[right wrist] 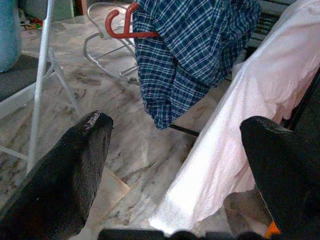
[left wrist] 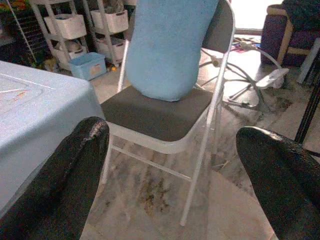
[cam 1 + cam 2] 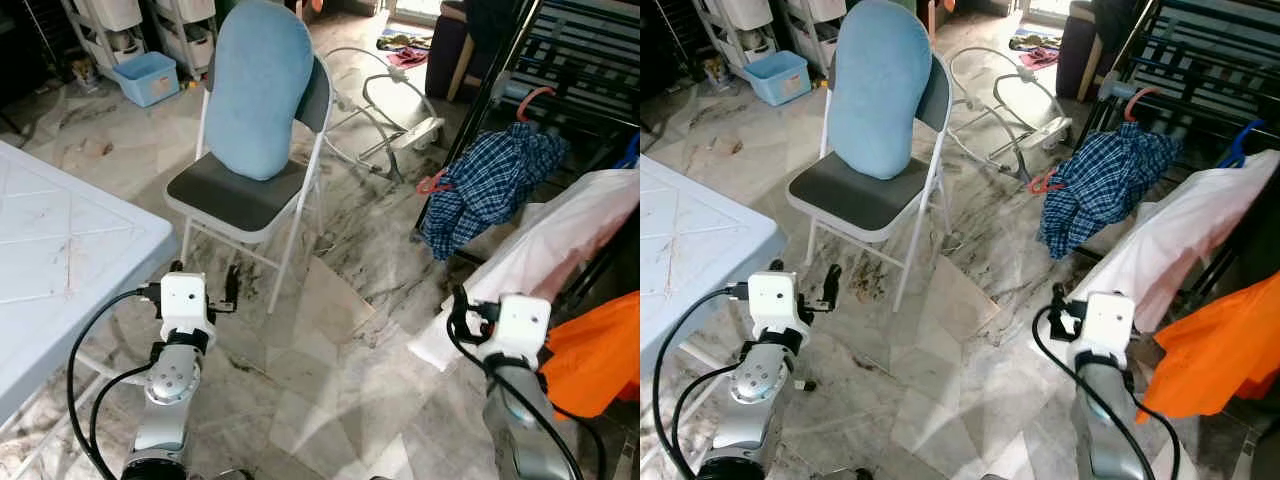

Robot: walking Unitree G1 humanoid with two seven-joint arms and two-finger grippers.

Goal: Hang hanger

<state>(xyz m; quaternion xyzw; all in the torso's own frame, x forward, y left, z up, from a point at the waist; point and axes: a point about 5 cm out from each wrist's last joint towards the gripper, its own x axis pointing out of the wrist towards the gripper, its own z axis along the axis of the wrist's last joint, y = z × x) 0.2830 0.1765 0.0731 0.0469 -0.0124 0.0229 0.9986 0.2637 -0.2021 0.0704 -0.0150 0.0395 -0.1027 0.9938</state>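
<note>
Red hanger (image 1: 127, 27) inside a plaid shirt (image 3: 490, 185) draped on a dark rack (image 3: 560, 60), arm end toward the chair (image 3: 250, 190). Left end effector (image 2: 165, 170) and right end effector (image 1: 175, 165) both spread, empty.

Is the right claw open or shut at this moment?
Open. In the right wrist view the right claw has its two black fingers wide apart, with the plaid shirt visible between them.

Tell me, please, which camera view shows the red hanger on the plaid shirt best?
The right wrist view: the red hanger appears large, the end of its arm sticking out of the plaid shirt. In both eye views it is a small red loop at the shirt's edge.
</note>
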